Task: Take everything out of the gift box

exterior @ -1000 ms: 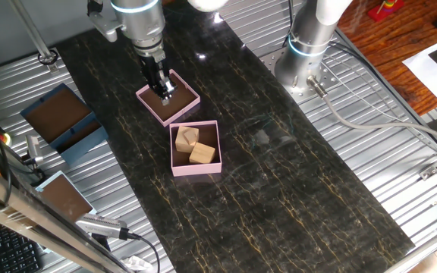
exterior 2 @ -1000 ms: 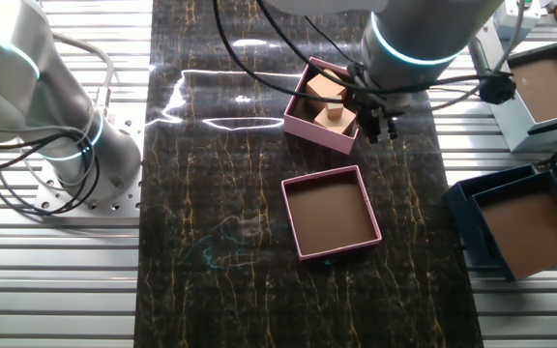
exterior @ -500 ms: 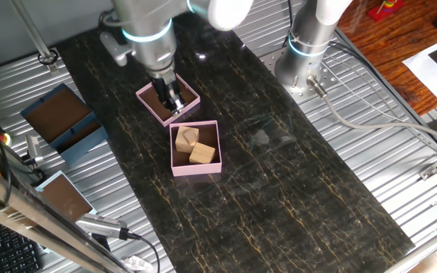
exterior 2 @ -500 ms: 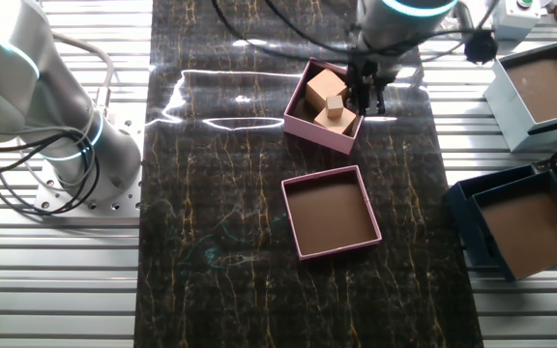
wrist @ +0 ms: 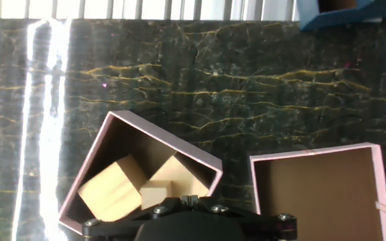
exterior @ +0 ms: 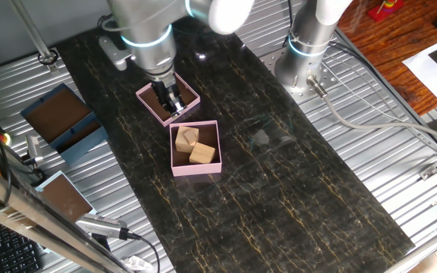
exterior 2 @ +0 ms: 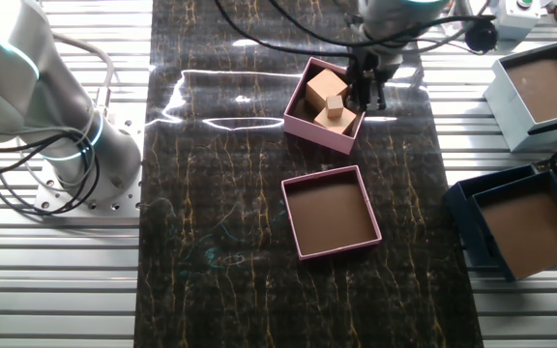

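Observation:
The pale-pink gift box stands on the dark table with tan wooden blocks inside. It also shows in the other fixed view and in the hand view, as do the blocks. My gripper hangs above the table beside the box, on the side towards the blue boxes. In the other fixed view the gripper is at the box's right wall. The fingers look shut and empty. In the hand view only the gripper's tips show, over the box's corner.
An empty shallow pink tray sits next to the gift box. Blue boxes with brown insides stand off the dark mat. A second arm's base stands at the table's other side.
The gripper has shifted along the gift box's side, away from the tray, and has barely moved in the last half second. The blocks and boxes have not moved.

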### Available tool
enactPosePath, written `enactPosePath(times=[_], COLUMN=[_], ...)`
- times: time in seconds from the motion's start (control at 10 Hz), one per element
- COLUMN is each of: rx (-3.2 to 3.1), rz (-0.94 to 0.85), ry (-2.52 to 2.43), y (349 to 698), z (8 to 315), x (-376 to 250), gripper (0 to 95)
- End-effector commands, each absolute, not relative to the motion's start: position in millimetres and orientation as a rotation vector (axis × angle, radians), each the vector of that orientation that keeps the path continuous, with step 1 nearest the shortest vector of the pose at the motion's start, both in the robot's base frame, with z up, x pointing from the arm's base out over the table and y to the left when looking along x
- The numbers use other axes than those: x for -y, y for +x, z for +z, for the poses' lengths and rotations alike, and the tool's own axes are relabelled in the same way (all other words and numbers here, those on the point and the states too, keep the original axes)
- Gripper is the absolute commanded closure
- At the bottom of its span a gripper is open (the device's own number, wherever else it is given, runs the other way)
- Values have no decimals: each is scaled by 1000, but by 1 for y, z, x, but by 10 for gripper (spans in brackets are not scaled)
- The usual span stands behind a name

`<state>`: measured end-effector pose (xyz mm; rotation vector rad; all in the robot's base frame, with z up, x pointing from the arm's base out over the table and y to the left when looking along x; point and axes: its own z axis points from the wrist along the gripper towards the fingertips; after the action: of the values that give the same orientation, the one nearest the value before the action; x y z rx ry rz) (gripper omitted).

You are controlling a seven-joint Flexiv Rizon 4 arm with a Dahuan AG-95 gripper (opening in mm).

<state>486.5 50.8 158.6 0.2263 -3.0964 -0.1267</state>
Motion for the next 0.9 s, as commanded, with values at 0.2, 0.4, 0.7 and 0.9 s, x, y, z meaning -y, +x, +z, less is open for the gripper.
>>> enactPosePath(times=[0.2, 0.4, 0.7, 0.9], rx=[3085, 3085, 3041, 3029], rz=[-122, -139, -146, -163], ry=[206, 181, 293, 316], y=[489, 489, 489, 489], z=[158, 159, 159, 159], x=[-50, -49, -49, -49], gripper=[950, 950, 950, 950])
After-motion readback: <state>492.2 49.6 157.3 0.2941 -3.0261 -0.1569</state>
